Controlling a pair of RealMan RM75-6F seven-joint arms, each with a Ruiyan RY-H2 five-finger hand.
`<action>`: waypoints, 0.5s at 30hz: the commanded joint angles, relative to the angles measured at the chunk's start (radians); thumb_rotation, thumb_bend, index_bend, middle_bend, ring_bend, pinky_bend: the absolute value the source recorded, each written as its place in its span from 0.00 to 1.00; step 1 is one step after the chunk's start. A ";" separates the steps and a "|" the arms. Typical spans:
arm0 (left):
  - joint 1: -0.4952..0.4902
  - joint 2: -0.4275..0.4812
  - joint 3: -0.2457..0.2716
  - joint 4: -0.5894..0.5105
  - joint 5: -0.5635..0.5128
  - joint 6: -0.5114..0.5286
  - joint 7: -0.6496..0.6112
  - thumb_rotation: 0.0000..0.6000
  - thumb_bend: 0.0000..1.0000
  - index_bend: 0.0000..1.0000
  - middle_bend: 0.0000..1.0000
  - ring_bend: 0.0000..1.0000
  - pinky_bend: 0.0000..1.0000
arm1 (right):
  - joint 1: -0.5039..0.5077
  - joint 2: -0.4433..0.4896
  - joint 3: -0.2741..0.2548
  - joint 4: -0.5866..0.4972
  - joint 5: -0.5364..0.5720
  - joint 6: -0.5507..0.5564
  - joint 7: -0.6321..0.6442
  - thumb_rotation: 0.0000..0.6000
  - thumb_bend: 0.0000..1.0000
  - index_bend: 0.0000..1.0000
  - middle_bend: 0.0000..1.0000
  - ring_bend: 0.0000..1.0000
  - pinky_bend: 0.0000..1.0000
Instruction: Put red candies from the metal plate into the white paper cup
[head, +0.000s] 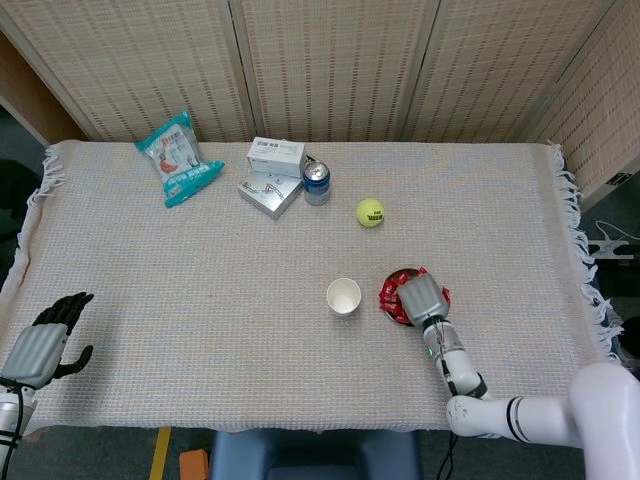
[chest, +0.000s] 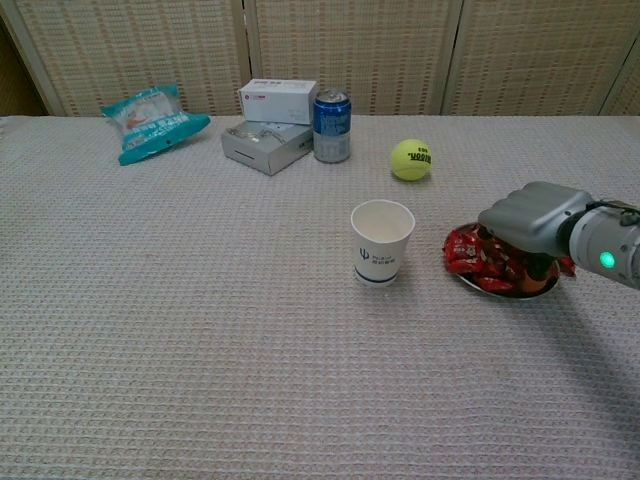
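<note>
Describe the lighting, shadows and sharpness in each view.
Head view: even, soft overhead light, no glare; sharp across the table, with only a faint shadow beside the white paper cup. Chest view: equally diffuse; the right hand throws a soft shadow over the red candies, the blue can shows a mild sheen, and the cloth weave is crisp throughout.

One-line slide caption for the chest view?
Right hand lowered over red candies on the metal plate, beside the white paper cup.
</note>
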 joint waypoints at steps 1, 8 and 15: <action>-0.001 0.001 0.000 0.000 0.000 -0.001 -0.002 1.00 0.43 0.00 0.00 0.00 0.14 | 0.000 -0.007 0.000 0.007 0.004 0.004 -0.010 1.00 0.34 0.56 0.60 0.55 0.72; 0.000 0.002 0.000 0.001 0.002 0.000 -0.007 1.00 0.44 0.00 0.00 0.00 0.14 | -0.002 -0.008 0.011 0.004 -0.004 0.015 -0.008 1.00 0.41 0.66 0.65 0.57 0.74; 0.000 0.003 0.000 0.001 0.003 0.001 -0.012 1.00 0.44 0.00 0.00 0.00 0.14 | -0.008 0.030 0.035 -0.050 -0.031 0.039 0.016 1.00 0.41 0.72 0.67 0.58 0.74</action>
